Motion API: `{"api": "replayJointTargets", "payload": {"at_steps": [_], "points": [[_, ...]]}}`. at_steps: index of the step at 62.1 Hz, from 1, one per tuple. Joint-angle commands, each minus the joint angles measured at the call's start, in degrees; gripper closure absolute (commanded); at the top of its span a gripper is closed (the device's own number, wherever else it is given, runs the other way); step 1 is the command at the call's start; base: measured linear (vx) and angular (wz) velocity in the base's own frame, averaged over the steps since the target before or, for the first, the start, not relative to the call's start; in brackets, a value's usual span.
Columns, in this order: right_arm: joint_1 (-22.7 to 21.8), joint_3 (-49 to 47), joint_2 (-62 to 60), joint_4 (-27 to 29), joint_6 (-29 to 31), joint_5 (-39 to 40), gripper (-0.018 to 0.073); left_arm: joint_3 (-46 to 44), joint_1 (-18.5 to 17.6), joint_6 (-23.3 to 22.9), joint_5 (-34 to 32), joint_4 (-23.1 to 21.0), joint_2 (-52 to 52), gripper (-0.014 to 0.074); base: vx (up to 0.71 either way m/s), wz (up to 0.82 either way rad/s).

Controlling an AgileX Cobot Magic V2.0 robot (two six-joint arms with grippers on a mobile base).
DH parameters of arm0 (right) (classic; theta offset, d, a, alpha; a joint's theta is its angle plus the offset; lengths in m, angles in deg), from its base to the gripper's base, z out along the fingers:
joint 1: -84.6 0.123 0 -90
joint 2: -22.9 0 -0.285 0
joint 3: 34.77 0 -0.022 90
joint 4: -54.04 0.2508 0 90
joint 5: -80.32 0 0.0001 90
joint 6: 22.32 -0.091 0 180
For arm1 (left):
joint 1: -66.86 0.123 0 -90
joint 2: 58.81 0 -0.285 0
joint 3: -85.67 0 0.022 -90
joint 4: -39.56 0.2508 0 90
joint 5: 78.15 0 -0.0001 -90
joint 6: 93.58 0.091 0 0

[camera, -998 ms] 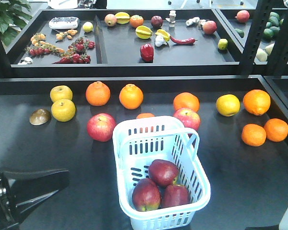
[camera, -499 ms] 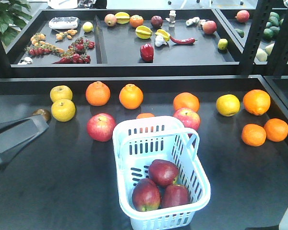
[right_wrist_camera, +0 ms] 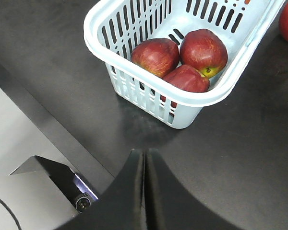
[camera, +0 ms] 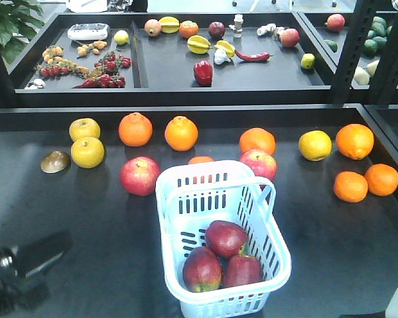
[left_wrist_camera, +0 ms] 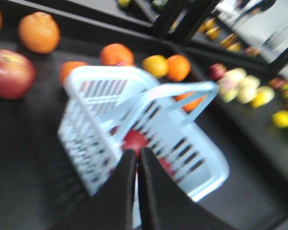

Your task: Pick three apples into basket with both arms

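Three dark red apples [camera: 226, 238] lie together in the pale blue basket [camera: 164, 199] at the table's front centre; the right wrist view shows the same apples [right_wrist_camera: 156, 55] inside the basket [right_wrist_camera: 101, 43]. My left gripper [camera: 53, 246] is a blurred black shape low at the front left, apart from the basket. In its own view the left gripper [left_wrist_camera: 137, 152] is shut and empty, pointing at the blurred basket [left_wrist_camera: 86, 76], with one apple [left_wrist_camera: 134, 141] showing red through it. My right gripper [right_wrist_camera: 145, 152] is shut and empty, above bare table just in front of the basket.
Two brighter pinkish-red apples [camera: 140, 175] [camera: 259, 163] lie behind the basket. Oranges [camera: 134, 129], yellow fruit [camera: 87, 152] and a brown object [camera: 55, 161] spread along the back of the table. A raised shelf [camera: 186, 96] with assorted produce stands behind. The table's front edge [right_wrist_camera: 53, 129] runs near my right gripper.
The left arm rose at the left edge half a second ago and has since dropped back to the front left corner, still moving. Basket and apples have not moved.
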Motion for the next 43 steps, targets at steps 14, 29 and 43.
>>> {"api": "replayJointTargets", "payload": {"at_steps": [14, 29, 43], "points": [[-0.10, -1.49, 0.00, 1.36, 0.37, 2.39, 0.0568, 2.48, -0.18, 18.54, -2.97, -4.53, -0.01, 0.0602, 0.00, 0.00], [-0.10, -1.49, 0.00, 1.36, 0.37, 2.39, 0.0568, 2.30, -0.18, 19.29, -5.50, -4.52, -0.01, 0.0602, 0.00, 0.00], [-0.10, -1.49, 0.00, 1.35, 0.37, 2.39, 0.0568, 2.36, -0.18, 19.31, -5.78, -4.63, -0.01, 0.0602, 0.00, 0.00]]}}
